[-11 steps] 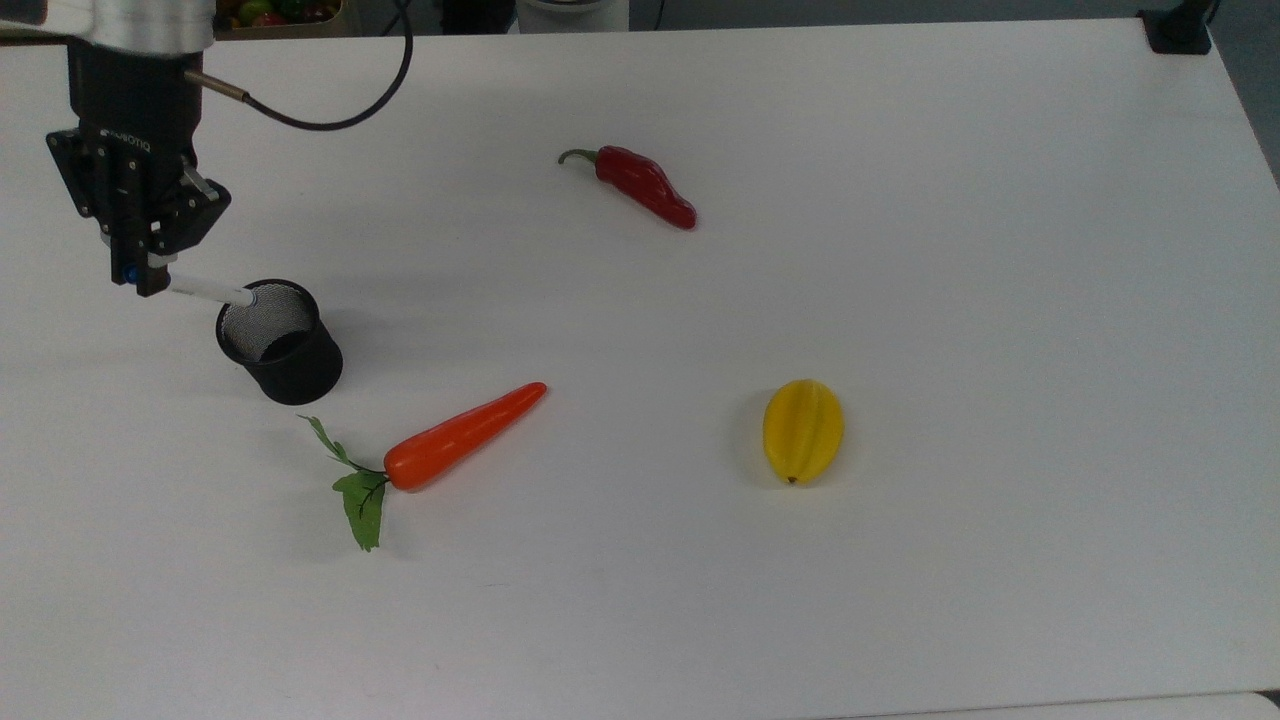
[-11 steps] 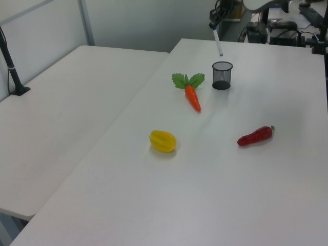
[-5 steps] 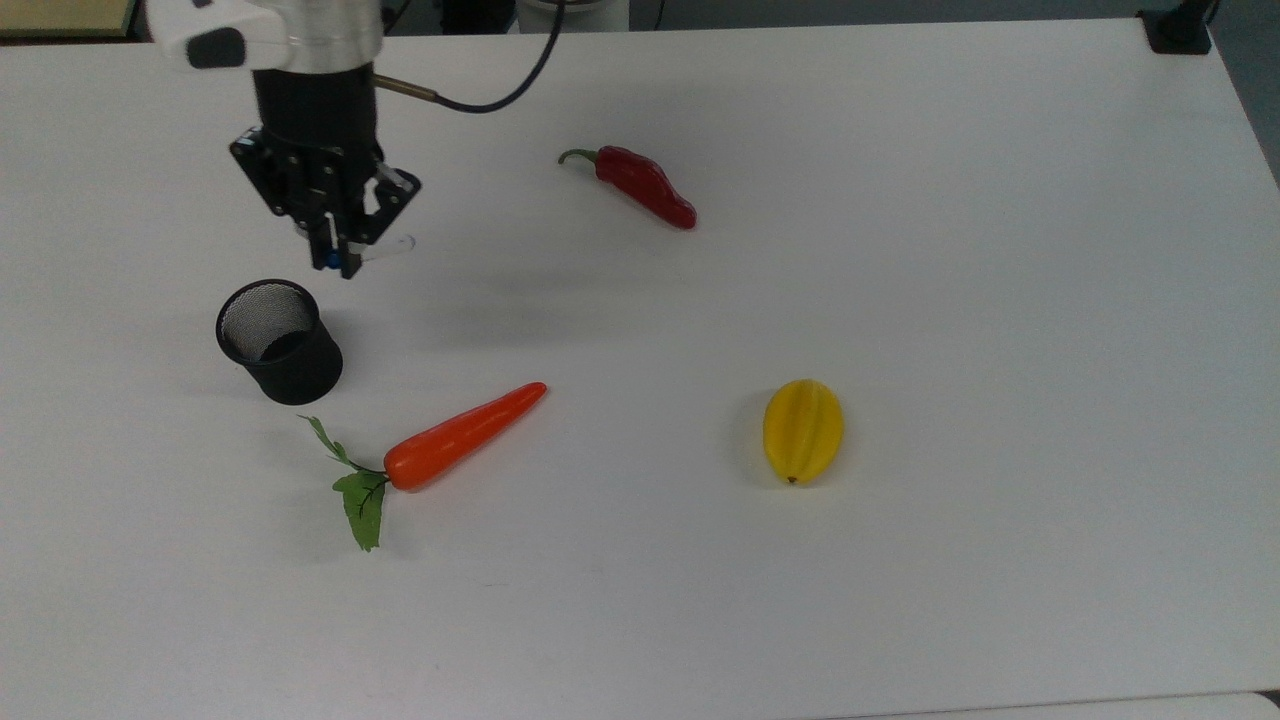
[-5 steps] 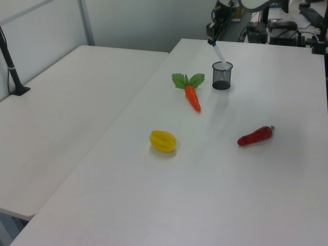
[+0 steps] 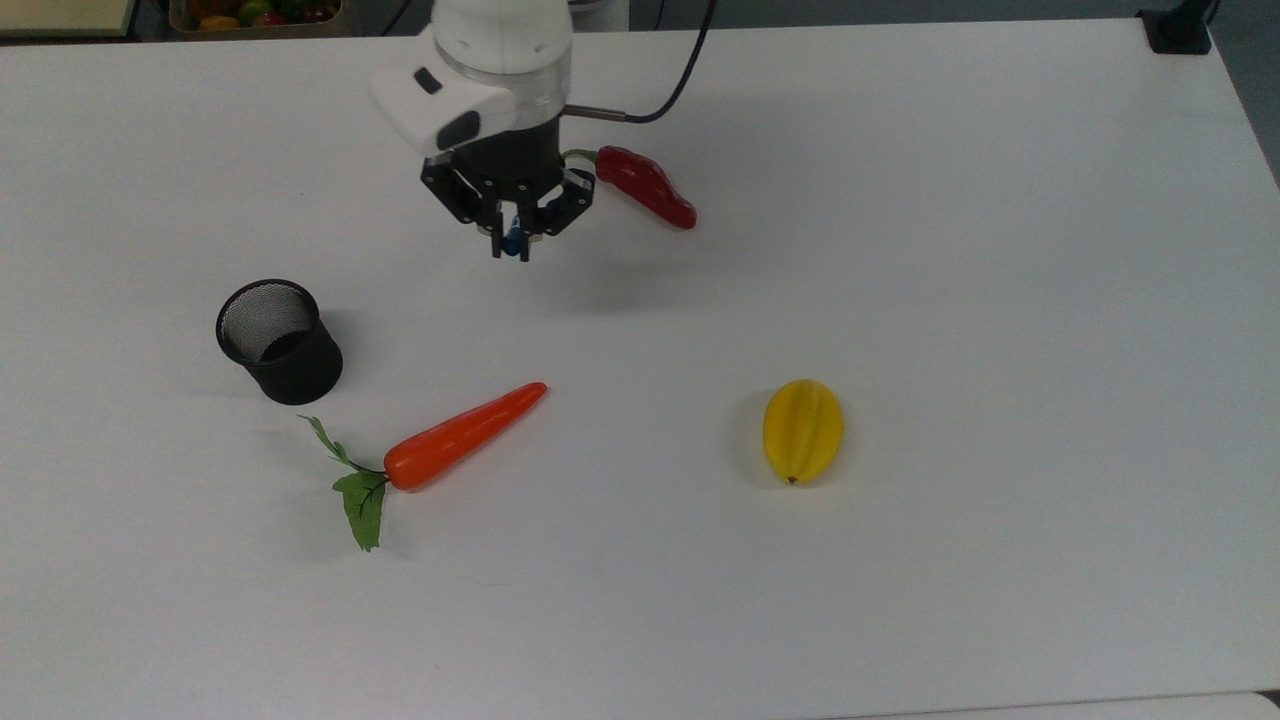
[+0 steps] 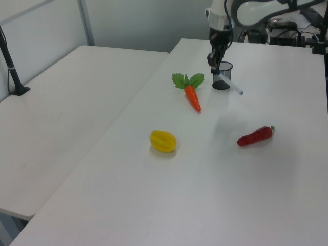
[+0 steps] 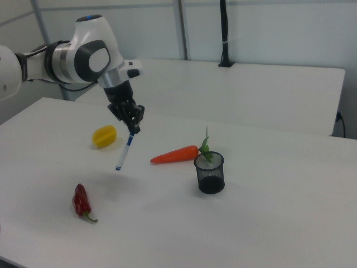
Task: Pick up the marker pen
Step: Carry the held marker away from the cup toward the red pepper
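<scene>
In the right view, the red chilli [image 7: 81, 202] lay nearest on the white table [image 7: 268, 223], with the black mesh cup [image 7: 210, 172] and carrot [image 7: 174, 154] beyond. Farther back, the gripper [image 7: 133, 129] hung above the table, pinched on the marker pen [image 7: 125, 149], which slanted downward in the air. The yellow starfruit [image 7: 104, 136] lay behind it.

Bright, even overhead light; soft faint shadows on the white table [image 5: 900, 250]; mild softness throughout
</scene>
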